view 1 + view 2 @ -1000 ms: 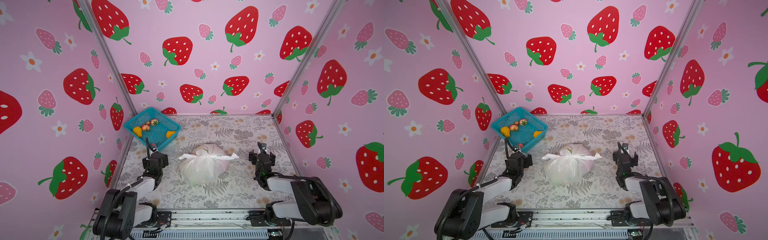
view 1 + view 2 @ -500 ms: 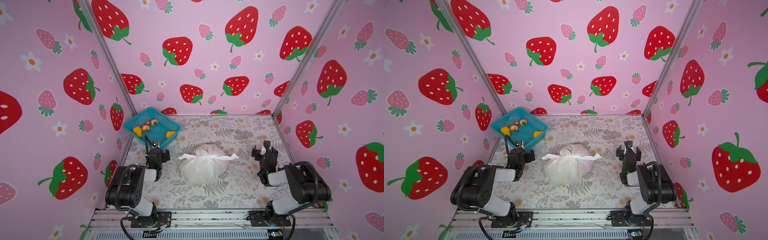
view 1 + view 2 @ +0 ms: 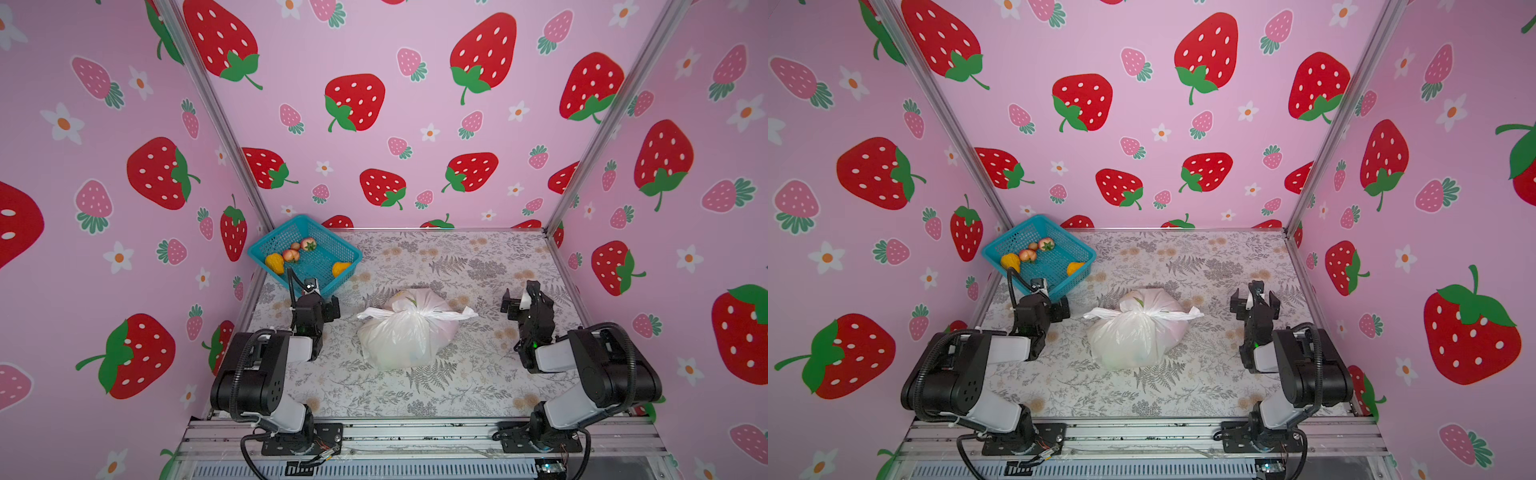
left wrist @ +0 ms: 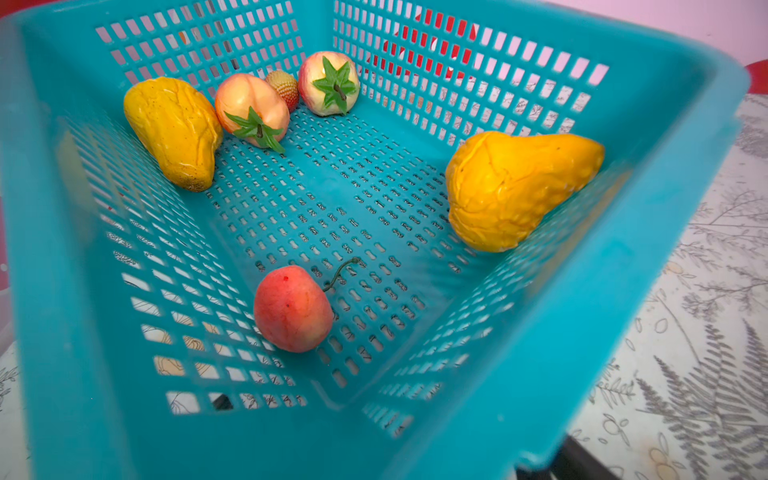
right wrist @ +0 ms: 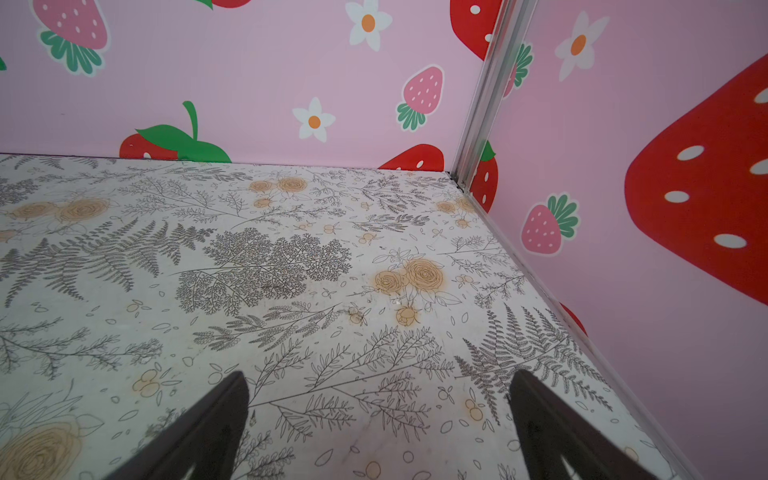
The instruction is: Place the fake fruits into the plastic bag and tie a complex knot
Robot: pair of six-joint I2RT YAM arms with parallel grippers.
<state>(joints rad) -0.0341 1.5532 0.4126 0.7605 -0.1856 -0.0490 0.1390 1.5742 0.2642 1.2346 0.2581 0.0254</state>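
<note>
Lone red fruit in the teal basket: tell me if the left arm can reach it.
Probably yes: the open left gripper sits beside the teal basket, and the red fruit lies uncovered by the near wall; only the rim intervenes.

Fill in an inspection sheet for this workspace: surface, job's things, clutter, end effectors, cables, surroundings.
Surface: floral table, flat.
Job's things: bag tied, knot on top, mid-table; six fruits in basket.
Clutter: nothing seen.
End effectors: left end effector open, at basket; right end effector open, apart from bag.
Cables: black cables along both arms.
Surroundings: strawberry-print walls on three sides.
</note>
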